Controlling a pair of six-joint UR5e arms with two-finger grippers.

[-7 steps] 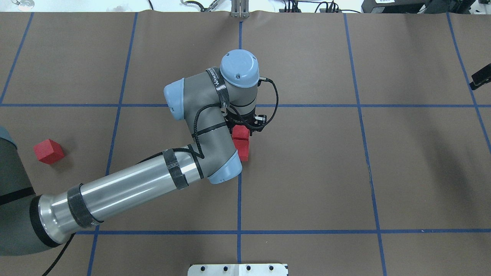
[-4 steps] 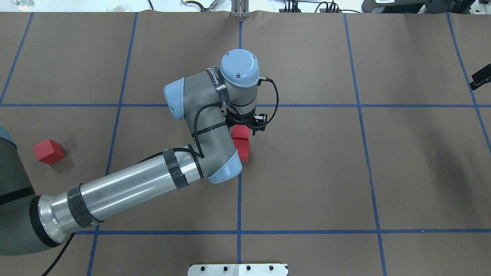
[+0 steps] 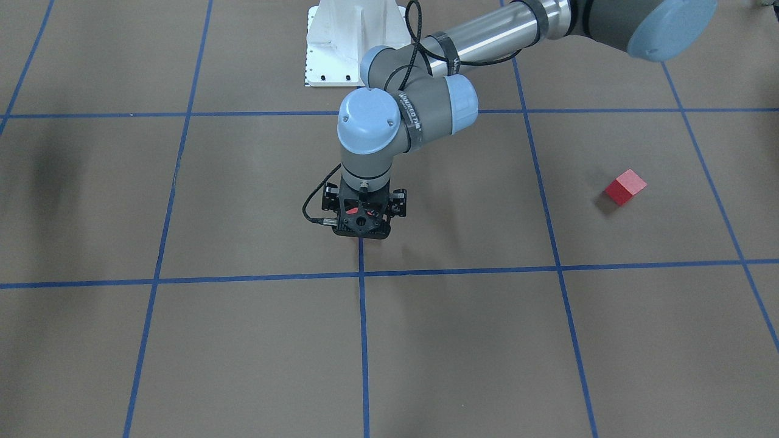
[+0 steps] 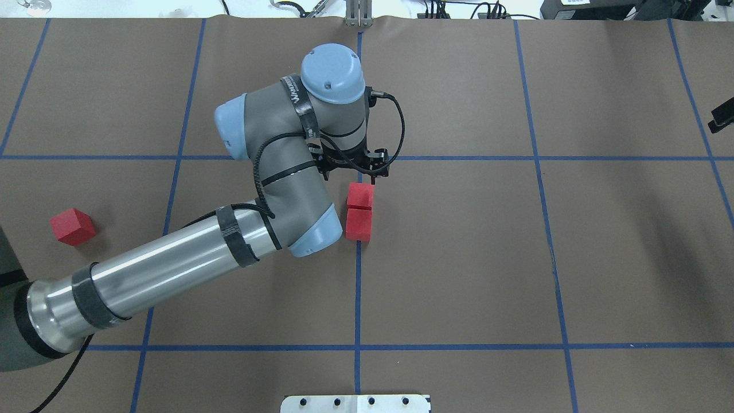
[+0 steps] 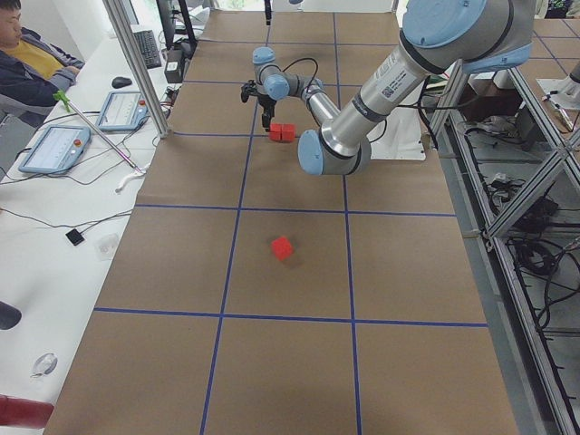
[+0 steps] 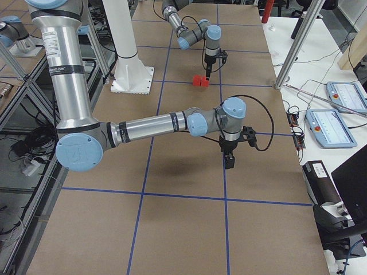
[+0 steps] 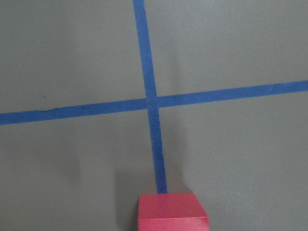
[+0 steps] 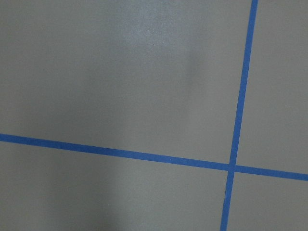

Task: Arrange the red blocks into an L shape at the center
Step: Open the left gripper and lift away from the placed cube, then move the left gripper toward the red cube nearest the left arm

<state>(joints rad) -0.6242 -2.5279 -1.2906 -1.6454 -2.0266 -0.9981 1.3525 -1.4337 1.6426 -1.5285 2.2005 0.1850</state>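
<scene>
Two red blocks (image 4: 360, 196) (image 4: 359, 223) sit touching, one behind the other, on the middle blue tape line (image 4: 358, 287). A third red block (image 4: 71, 226) lies alone far out on the left; it also shows in the front-facing view (image 3: 625, 187). My left gripper (image 4: 362, 179) hovers just beyond the far block, open and holding nothing. In the front-facing view the left gripper (image 3: 363, 232) hides the pair. The left wrist view shows the far block (image 7: 173, 211) at its bottom edge. My right gripper (image 4: 721, 117) barely shows at the right edge; I cannot tell whether it is open or closed.
The brown surface (image 4: 459, 258) carries a grid of blue tape. The robot's white base plate (image 4: 355, 403) is at the near edge. An operator (image 5: 32, 59) sits beyond the table's far side, with tablets (image 5: 54, 149) on a white bench.
My left gripper let go of the far block and moved up and away from it, toward the far side. That block stays on the table against the near one.
</scene>
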